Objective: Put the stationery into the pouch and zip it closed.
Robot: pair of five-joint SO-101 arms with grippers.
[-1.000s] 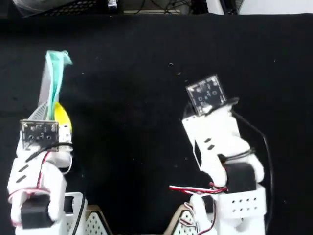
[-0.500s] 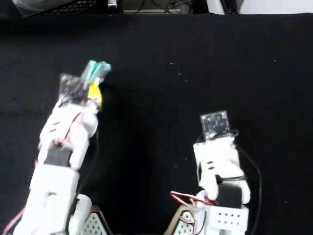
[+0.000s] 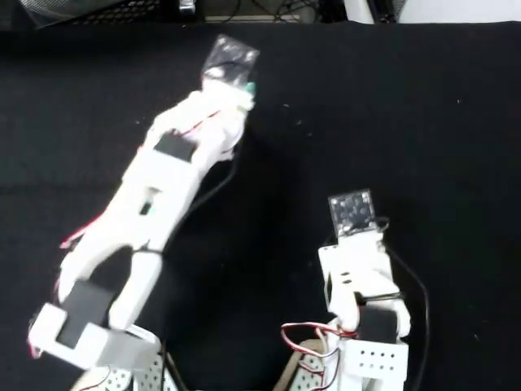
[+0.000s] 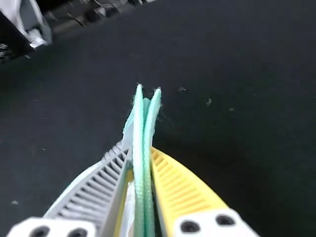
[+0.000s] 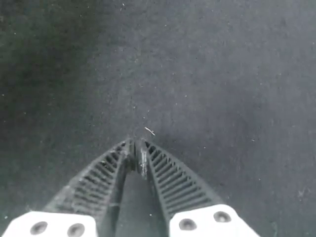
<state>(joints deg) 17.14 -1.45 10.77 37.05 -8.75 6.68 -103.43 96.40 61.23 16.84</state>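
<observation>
My left gripper [image 4: 141, 150] is shut on a thin teal pouch [image 4: 146, 111], whose edge stands pinched upright between the grey and yellow fingers. In the high view the left arm [image 3: 163, 179] stretches diagonally to the far middle of the table, and a sliver of the teal pouch [image 3: 251, 87] shows beside its wrist camera. The rest of the pouch is hidden under the arm. My right gripper [image 5: 135, 148] is shut with nothing in it, low over the black cloth. The right arm [image 3: 358, 269] sits folded near its base at the front right.
Black cloth [image 3: 423, 122] covers the whole table. Cables and dark equipment [image 4: 29, 24] lie past the table's far edge [image 3: 277, 18]. Open cloth spreads to the right of the left arm and beyond the right arm.
The left arm has swung from the left side out to the far middle, carrying the teal pouch. The right arm has drawn back toward its base.
</observation>
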